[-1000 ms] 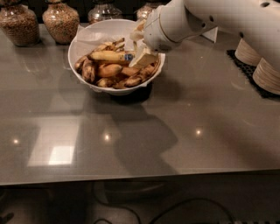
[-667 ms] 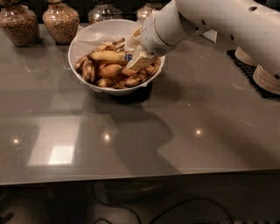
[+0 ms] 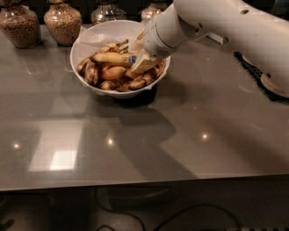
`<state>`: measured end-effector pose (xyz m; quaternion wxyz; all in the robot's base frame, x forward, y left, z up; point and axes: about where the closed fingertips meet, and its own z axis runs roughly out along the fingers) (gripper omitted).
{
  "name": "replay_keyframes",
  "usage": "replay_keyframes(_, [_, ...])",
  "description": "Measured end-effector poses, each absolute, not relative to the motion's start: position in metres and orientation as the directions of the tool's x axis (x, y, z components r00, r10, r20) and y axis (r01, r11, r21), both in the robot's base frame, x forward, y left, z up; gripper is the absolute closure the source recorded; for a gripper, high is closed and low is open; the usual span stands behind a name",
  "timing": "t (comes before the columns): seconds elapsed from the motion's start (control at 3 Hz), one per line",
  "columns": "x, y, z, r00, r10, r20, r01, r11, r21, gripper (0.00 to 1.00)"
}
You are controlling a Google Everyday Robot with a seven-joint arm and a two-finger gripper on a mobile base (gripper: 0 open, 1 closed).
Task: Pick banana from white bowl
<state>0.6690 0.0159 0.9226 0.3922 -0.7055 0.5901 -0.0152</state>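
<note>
Gripper [image 3: 143, 63] sits in the white bowl's [image 3: 92, 41] right side, against the bananas [image 3: 110, 57] heaped to its left; grip state cannot be told; one bowl, four jars [image 3: 63, 21] far behind.

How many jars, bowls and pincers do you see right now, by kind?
Glass jars: 4
White bowl: 1
Pincer: 1, inside the bowl, at the fruit
Bananas: piled, cannot count
Total: 6, without bananas
</note>
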Motion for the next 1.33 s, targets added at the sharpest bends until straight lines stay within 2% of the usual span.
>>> replay_keyframes(0.33, [0.672,0.016,0.924,0.301,-0.847,-0.438,-0.821,0.003,-0.57,0.69])
replay_keyframes(0.67, [0.672,0.013,0.927,0.3,-0.851,-0.431,-0.819,0.001,-0.573,0.92])
replay_keyframes(1.0, [0.659,0.002,0.945,0.304,-0.838,-0.453,-0.821,0.011,-0.571,1.0])
replay_keyframes(1.33, [0.627,-0.018,0.976,0.327,-0.809,-0.488,-0.816,0.018,-0.577,1.0])
